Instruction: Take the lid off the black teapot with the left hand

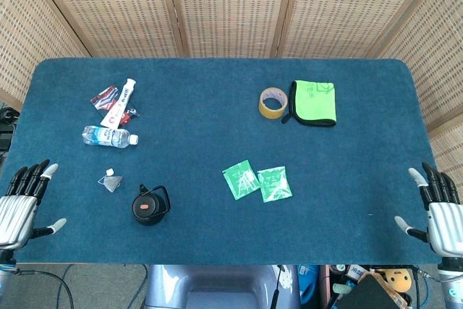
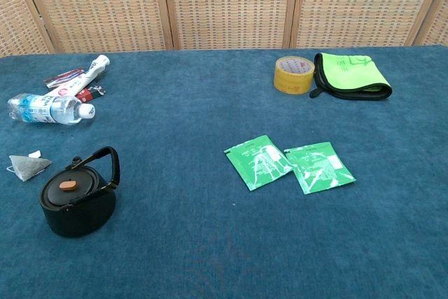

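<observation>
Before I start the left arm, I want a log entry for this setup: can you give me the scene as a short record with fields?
teapot: black teapot upright near the front left of the table, handle up
lid: lid on the pot, orange knob on top
left hand: left hand at the left table edge, fingers apart, holding nothing
right hand: right hand at the right edge, fingers apart, holding nothing
nearest neighbour: tea bag, left of the pot, apart from it
other items: water bottle, two green sachets, tape roll, green cloth

Woven rattan screen panels (image 1: 231,5) in light wooden frames stand behind the table (image 1: 217,70). Blue carpet-like cloth covers the tabletop, evenly lit.
</observation>
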Controlling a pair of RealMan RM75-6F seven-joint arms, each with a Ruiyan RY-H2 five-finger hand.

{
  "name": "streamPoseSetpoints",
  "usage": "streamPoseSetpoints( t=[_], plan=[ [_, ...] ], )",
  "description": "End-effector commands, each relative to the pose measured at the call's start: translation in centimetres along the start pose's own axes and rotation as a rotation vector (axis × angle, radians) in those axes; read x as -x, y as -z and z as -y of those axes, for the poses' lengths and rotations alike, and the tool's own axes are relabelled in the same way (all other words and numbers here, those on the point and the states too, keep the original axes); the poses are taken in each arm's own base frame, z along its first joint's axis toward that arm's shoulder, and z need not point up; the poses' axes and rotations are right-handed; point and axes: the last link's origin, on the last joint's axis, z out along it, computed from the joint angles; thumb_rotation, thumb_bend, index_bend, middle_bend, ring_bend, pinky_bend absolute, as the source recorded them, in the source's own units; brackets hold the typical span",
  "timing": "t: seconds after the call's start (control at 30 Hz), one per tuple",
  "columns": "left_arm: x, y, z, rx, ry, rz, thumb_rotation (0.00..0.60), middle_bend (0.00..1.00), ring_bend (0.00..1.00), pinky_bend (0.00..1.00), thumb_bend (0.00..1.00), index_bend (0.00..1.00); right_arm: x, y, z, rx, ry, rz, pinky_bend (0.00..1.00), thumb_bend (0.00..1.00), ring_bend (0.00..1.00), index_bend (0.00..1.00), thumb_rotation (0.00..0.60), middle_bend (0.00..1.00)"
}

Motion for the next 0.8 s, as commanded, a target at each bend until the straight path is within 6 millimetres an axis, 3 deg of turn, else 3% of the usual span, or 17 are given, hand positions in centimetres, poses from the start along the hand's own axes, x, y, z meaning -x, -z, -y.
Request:
streamPoseSetpoints(
  t=[0.03, 0.33, 0.4, 0.47, 0.57, 0.8],
  plan=[
    [0.1, 0.0, 0.0, 0.001, 0.0, 0.006, 0.6, 0.0, 0.0, 0.0, 0.09, 0.0, 0.0, 0.0, 0.0, 0.0, 0.0, -0.001, 0.0, 0.0, 0.0, 0.0, 0.6, 0.0],
    [1.5, -0.5, -1.2, 0.042, 0.043, 0.078, 0.6, 0.0, 0.0, 0.0, 0.09, 0.0, 0.0, 0.1, 0.1, 0.001, -0.004, 0.002, 0.0, 0.0, 0.0, 0.0, 0.6, 0.0],
    [2.0, -1.3, -2.1, 0.062, 0.068, 0.108, 0.6, 0.0, 0.0, 0.0, 0.09, 0.06, 0.1, 0.0, 0.0, 0.004, -0.002, 0.005, 0.0, 0.0, 0.0, 0.0, 0.6, 0.0],
    [2.4, -2.0, -2.9, 0.072, 0.097, 0.135, 0.6, 0.0, 0.0, 0.0, 0.09, 0.2, 0.1, 0.0, 0.0, 0.008, -0.003, 0.008, 0.0, 0.0, 0.0, 0.0, 0.6, 0.0],
    [2.9, -3.2, -4.1, 0.091, 0.116, 0.157, 0.6, 0.0, 0.0, 0.0, 0.09, 0.33, 0.2, -0.1, -0.1, 0.011, -0.004, 0.01, 0.0, 0.0, 0.0, 0.0, 0.6, 0.0],
    [4.4, -5.3, -7.3, 0.12, 0.129, 0.219, 0.6, 0.0, 0.0, 0.0, 0.16, 0.45, 0.2, -0.2, -0.3, 0.017, -0.006, 0.014, 0.0, 0.0, 0.0, 0.0, 0.6, 0.0]
  ],
)
